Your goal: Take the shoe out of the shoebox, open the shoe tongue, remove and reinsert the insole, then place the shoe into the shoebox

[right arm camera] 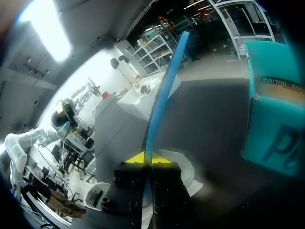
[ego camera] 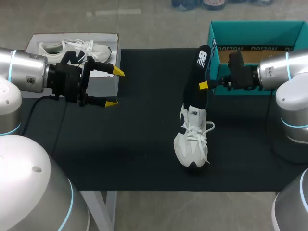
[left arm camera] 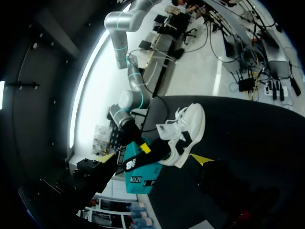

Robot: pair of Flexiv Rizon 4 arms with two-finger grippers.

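A white sneaker (ego camera: 192, 142) lies on the black mat (ego camera: 144, 134), toe toward the front edge. A black insole (ego camera: 198, 79) stands up out of its opening. My right gripper (ego camera: 204, 85) is shut on the insole's edge above the shoe. In the right wrist view the insole (right arm camera: 164, 95) shows edge-on as a blue strip pinched between that gripper's (right arm camera: 148, 160) yellow tips, with the sneaker (right arm camera: 188, 174) below. The teal shoebox (ego camera: 255, 41) stands open at the back right. My left gripper (ego camera: 115, 87) hangs open over the mat's left side, well clear of the sneaker (left arm camera: 186, 129).
A white box (ego camera: 103, 84) holding a second white sneaker (ego camera: 72, 50) sits at the back left, just behind my left gripper. The teal shoebox (right arm camera: 271, 119) is close beside my right gripper. Bare mat lies between the two grippers and in front of the shoe.
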